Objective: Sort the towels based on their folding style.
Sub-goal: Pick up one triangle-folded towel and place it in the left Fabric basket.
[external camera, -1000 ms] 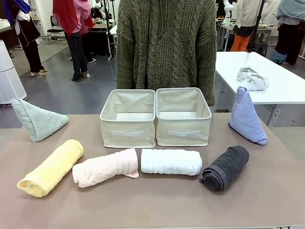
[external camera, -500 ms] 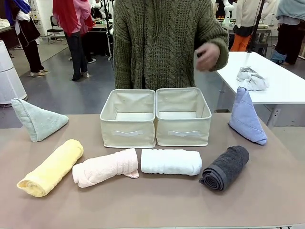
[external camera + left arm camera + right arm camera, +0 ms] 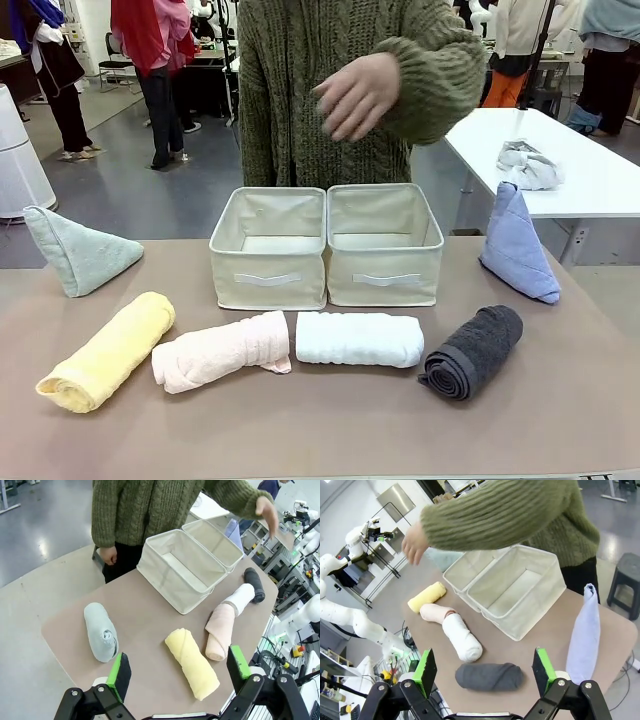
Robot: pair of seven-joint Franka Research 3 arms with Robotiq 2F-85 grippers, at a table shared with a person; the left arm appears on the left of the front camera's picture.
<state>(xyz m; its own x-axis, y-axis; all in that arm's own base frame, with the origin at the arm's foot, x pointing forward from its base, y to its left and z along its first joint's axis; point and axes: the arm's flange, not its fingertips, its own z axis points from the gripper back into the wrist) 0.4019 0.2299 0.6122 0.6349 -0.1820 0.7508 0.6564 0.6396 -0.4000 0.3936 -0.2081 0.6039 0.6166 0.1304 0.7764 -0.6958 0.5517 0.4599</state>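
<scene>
Four rolled towels lie in a row on the table front: yellow (image 3: 106, 351), pink (image 3: 220, 351), white (image 3: 359, 339) and dark grey (image 3: 473, 351). A pale teal cone towel (image 3: 79, 251) stands at the far left, a periwinkle-blue cone towel (image 3: 517, 245) at the far right. My left gripper (image 3: 176, 672) hovers open above the table, over the yellow roll (image 3: 192, 662), with the teal cone (image 3: 100, 638) to its left. My right gripper (image 3: 485, 669) hovers open above the dark grey roll (image 3: 489, 676), with the blue cone (image 3: 584, 636) on its right.
Two beige fabric bins (image 3: 269, 247) (image 3: 384, 243) stand side by side behind the rolls. A person in a green knit sweater stands behind them, one hand (image 3: 357, 95) raised over the bins. A white table (image 3: 580, 170) with a grey-white cloth bundle (image 3: 528, 166) stands at the back right.
The person's hand has come up from the side and swung toward the middle, above the bins. Towels, bins and both arms have not moved.
</scene>
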